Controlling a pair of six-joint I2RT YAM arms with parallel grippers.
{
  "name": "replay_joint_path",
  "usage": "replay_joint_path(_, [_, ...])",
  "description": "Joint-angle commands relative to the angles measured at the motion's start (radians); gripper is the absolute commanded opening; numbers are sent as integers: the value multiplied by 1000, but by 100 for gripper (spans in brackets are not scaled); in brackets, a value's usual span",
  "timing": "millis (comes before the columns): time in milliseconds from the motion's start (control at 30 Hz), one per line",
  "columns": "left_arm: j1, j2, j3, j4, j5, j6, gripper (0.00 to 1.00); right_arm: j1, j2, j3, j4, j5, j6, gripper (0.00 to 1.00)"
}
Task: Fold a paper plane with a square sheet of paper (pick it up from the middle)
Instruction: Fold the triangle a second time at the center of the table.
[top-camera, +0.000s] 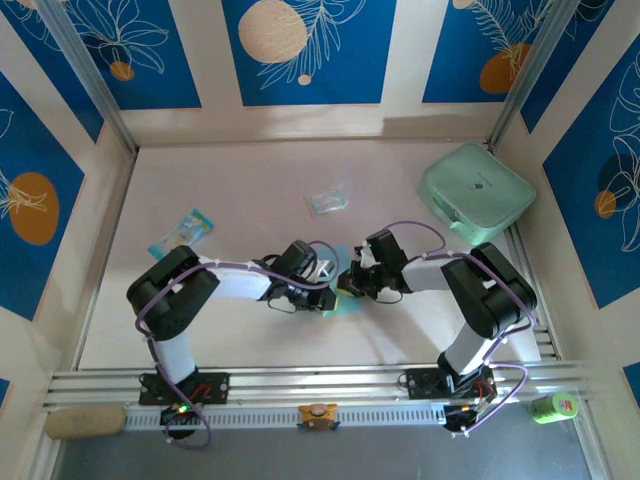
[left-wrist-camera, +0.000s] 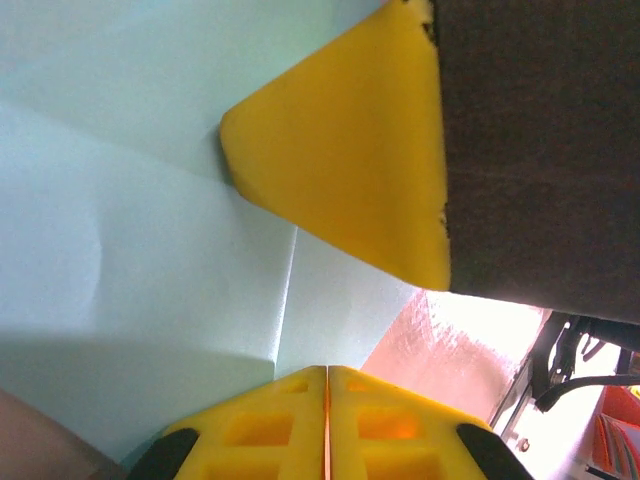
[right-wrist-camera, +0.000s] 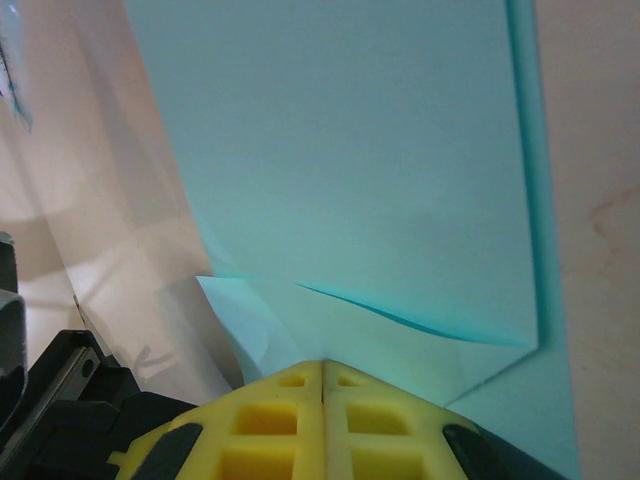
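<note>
The square sheet of paper is light blue and creased, and lies mid-table between my two arms. In the left wrist view the paper spreads flat with fold lines running into my left gripper, whose jaws are pressed together at the sheet's edge. One yellow finger of the right gripper rests on the paper just ahead. In the right wrist view a flap of the paper stands up in front of my right gripper, shut where the folds converge. From above, the left gripper and right gripper nearly touch.
A mint-green case sits at the back right. A clear crumpled wrapper lies behind the grippers and a blue-and-white packet to the left. The pale table is walled on three sides.
</note>
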Motion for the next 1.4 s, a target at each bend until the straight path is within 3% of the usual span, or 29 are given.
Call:
replay_joint_path(0, [-1,-1,-18,-8,41,-11,8,-12,25,-33,-82,54,0,1])
replay_joint_path(867, [-11,-114,-62,-2,54,-6,7,-13,16,-33,-87,54,-3,1])
replay_joint_path(1367, [26,19,28,-16,-22,-1,6,-13,12,-32,-86,51,-5,1])
